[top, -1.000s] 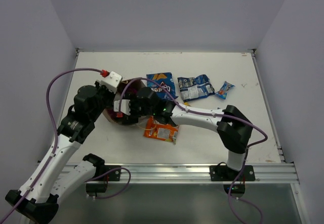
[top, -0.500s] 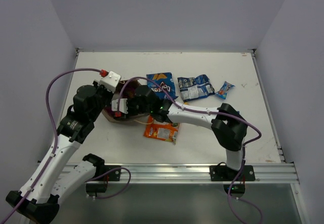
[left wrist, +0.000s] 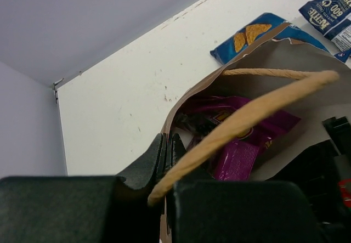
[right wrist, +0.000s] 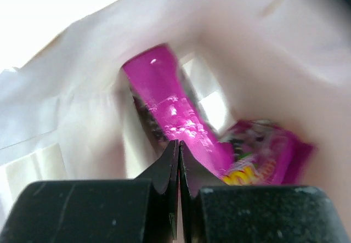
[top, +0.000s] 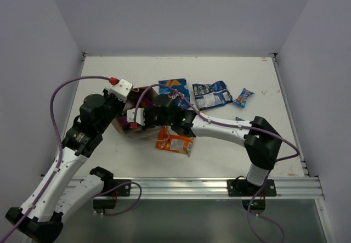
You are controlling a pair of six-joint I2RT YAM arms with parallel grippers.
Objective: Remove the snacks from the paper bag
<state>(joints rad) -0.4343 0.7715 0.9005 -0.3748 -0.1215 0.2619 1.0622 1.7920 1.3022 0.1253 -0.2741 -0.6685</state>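
Note:
The brown paper bag (top: 119, 126) stands upright left of centre. My left gripper (left wrist: 167, 144) is shut on the edge of its mouth, with the bag's handle (left wrist: 258, 108) crossing in front. Two magenta pouches (left wrist: 237, 144) lie inside. My right gripper (right wrist: 179, 147) is inside the bag (right wrist: 82, 106), shut above one magenta pouch (right wrist: 164, 95); a second magenta pouch (right wrist: 258, 155) lies to its right. On the table outside are a blue chip bag (top: 174, 89), a blue-white packet (top: 213, 95), a small blue wrapper (top: 243, 96) and an orange packet (top: 174, 142).
The right arm (top: 225, 130) stretches leftward over the orange packet toward the bag. The left arm's purple cable (top: 66, 86) loops above the table's left side. Walls close the table on the left, right and far sides.
My right gripper has gone from wide open to shut inside the bag, above the magenta pouch. Its elbow has shifted to the right. The left gripper keeps its hold on the bag.

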